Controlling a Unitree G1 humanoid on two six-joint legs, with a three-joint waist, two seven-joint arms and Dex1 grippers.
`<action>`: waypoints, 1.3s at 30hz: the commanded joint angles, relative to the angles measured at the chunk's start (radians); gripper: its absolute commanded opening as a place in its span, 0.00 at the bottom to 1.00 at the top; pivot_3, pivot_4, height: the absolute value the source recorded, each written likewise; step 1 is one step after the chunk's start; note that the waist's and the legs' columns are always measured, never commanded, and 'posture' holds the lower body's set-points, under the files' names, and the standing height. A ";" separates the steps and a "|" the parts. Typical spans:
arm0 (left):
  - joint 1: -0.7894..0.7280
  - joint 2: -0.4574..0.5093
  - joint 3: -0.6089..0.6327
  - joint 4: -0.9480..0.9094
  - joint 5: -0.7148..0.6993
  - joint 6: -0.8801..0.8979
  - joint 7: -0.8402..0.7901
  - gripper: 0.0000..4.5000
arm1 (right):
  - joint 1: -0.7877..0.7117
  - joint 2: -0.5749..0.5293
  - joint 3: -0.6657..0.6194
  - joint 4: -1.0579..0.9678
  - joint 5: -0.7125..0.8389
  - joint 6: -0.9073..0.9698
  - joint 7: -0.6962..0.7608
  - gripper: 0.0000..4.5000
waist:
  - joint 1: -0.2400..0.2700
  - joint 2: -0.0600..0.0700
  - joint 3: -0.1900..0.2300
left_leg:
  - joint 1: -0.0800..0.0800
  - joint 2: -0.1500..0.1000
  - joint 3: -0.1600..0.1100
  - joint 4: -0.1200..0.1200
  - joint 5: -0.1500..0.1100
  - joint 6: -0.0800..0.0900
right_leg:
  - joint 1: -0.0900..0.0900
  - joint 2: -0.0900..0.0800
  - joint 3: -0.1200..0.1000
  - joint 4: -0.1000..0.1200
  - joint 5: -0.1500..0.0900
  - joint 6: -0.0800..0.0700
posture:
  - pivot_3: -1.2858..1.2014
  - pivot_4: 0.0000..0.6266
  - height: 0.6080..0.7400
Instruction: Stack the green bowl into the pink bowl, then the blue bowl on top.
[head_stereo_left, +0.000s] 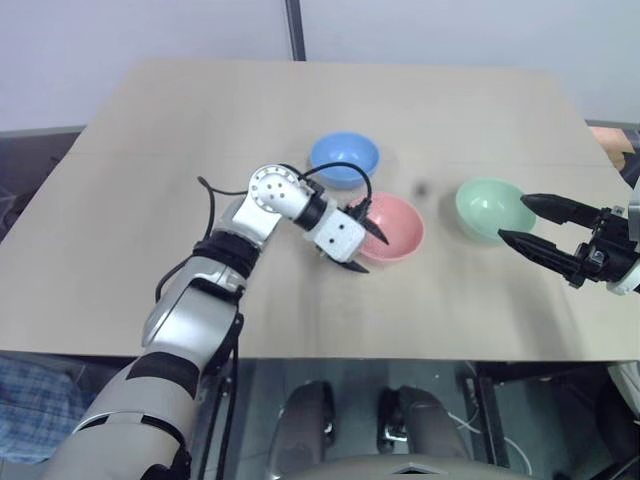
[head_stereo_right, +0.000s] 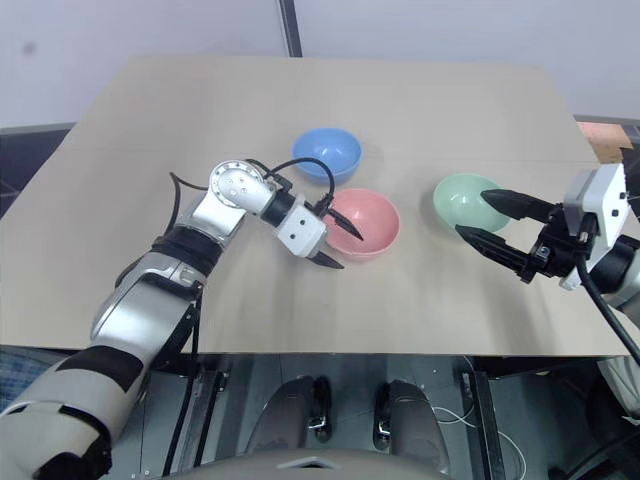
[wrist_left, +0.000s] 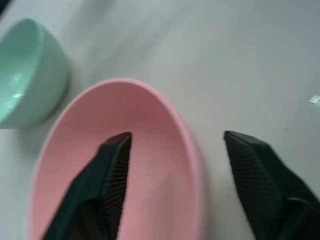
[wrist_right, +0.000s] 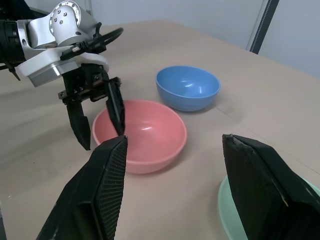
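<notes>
The pink bowl (head_stereo_left: 398, 226) stands upright mid-table. Behind it and to the left is the blue bowl (head_stereo_left: 343, 157), and to its right the green bowl (head_stereo_left: 484, 204). All three are empty and apart from one another. My left gripper (head_stereo_left: 363, 246) is open and straddles the pink bowl's near-left rim (wrist_left: 192, 150), with one finger (wrist_left: 112, 175) inside the bowl and the other finger (wrist_left: 260, 180) outside it. My right gripper (head_stereo_left: 514, 220) is open, held level, with its fingertips over the green bowl's right side. Nothing is held by it.
The tan table (head_stereo_left: 200, 120) reaches a front edge just below the arms and a right edge close to the right arm. A small dark spot (head_stereo_left: 421, 186) lies between the blue and green bowls. An orange object (head_stereo_left: 610, 140) sits off the table's right edge.
</notes>
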 joint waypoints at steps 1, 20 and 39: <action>-0.020 0.009 0.049 -0.013 -0.036 -0.005 0.038 0.68 | -0.020 -0.010 -0.013 -0.014 0.007 -0.015 0.006 0.74 | 0.000 0.000 0.000 | 0.000 0.000 0.000 0.000 0.000 0.000 | 0.000 0.000 0.000 0.000 0.000 0.000 | 0.52 0.24 1.00; 0.220 0.277 0.370 -0.343 -0.257 0.635 0.208 0.68 | -0.080 -0.010 0.067 0.040 -0.049 -0.028 0.014 0.74 | -0.006 0.000 0.000 | 0.001 0.001 0.000 0.000 0.002 -0.004 | 0.000 0.000 0.001 0.001 0.000 0.000 | 0.52 0.24 1.00; 0.412 0.501 0.615 -0.505 -0.540 0.935 0.059 0.68 | -0.338 -0.084 0.397 0.256 -0.399 0.071 -0.049 0.74 | -0.003 0.001 0.000 | 0.000 0.000 0.001 0.000 0.002 -0.004 | -0.002 -0.002 0.000 0.003 0.000 0.000 | 0.52 0.24 1.00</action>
